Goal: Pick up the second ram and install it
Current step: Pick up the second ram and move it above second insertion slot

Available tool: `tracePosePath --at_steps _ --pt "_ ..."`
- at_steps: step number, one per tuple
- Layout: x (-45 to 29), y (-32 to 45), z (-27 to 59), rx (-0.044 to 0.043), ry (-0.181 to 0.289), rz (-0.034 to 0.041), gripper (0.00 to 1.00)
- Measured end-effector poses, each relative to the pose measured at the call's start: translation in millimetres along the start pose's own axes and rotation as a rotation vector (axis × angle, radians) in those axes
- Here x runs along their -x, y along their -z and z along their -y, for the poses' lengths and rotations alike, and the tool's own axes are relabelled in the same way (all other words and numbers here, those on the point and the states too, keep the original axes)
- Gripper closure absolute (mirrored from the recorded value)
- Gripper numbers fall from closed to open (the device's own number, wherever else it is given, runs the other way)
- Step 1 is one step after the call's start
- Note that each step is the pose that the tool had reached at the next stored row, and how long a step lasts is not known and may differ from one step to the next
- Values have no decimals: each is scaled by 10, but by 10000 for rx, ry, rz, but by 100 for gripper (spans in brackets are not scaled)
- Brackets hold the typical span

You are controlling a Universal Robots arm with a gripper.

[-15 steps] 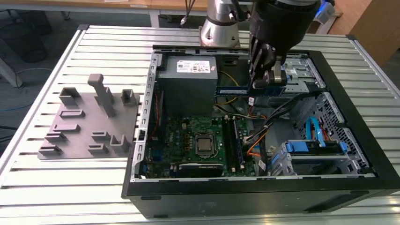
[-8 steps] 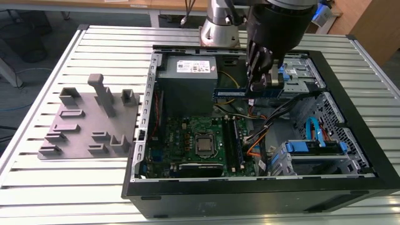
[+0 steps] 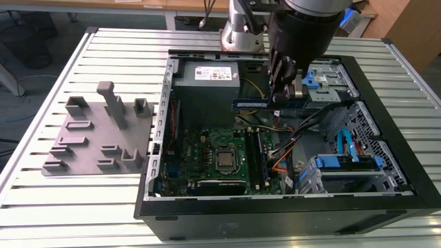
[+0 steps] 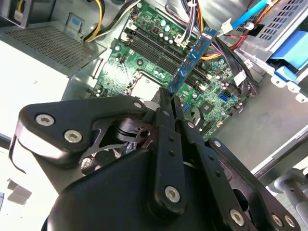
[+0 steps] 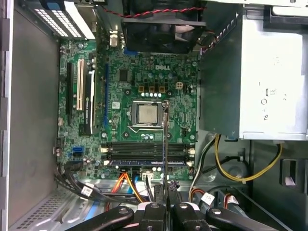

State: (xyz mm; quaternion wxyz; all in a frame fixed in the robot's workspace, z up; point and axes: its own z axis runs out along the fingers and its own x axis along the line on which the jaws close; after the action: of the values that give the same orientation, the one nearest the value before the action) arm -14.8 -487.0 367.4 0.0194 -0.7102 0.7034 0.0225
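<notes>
**A:** Exterior view first. What is the claw doing?

**B:** The claw (image 3: 282, 98) is clenched on the ram (image 3: 256, 104), its fingers drawn in to the board's thickness. The ram lies level on its long edge. It sticks out of the claw on both sides, over the open case (image 3: 276, 222).

**A:** Where over the case?

**B:** In that picture it sits at three o'clock from the power supply (image 3: 206, 77) and twelve o'clock from the motherboard (image 3: 206, 147). It is held in the air, not in a slot. This view also takes in the slatted desk (image 3: 103, 206) and a grey block (image 3: 96, 134) at nine o'clock from the case.

**A:** And the second wrist view?

**B:** It looks along the claw (image 4: 171, 98). Two dark fingers (image 4: 166, 125) pinch the ram (image 4: 192, 60) near its middle, and it juts out on both sides. The ram's blue face shows here, with the motherboard (image 4: 139, 62) and its long slots (image 4: 159, 50) behind it.

**A:** The first wrist view?

**B:** There the ram (image 5: 166, 144) shows edge-on, a thin line running out from the claw (image 5: 166, 195). That line crosses the slots (image 5: 139, 150) at a right angle and ends beside the processor socket (image 5: 147, 114). This view adds the fan (image 5: 161, 29) and the yellow cables (image 5: 231, 163).
</notes>
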Motion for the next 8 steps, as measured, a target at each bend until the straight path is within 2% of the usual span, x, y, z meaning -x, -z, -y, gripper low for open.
tracePosePath --at_steps 4,8 --pt "-54 -47 -11 -1 4 39 86" --pt "-70 -114 -11 0 4 40 86"
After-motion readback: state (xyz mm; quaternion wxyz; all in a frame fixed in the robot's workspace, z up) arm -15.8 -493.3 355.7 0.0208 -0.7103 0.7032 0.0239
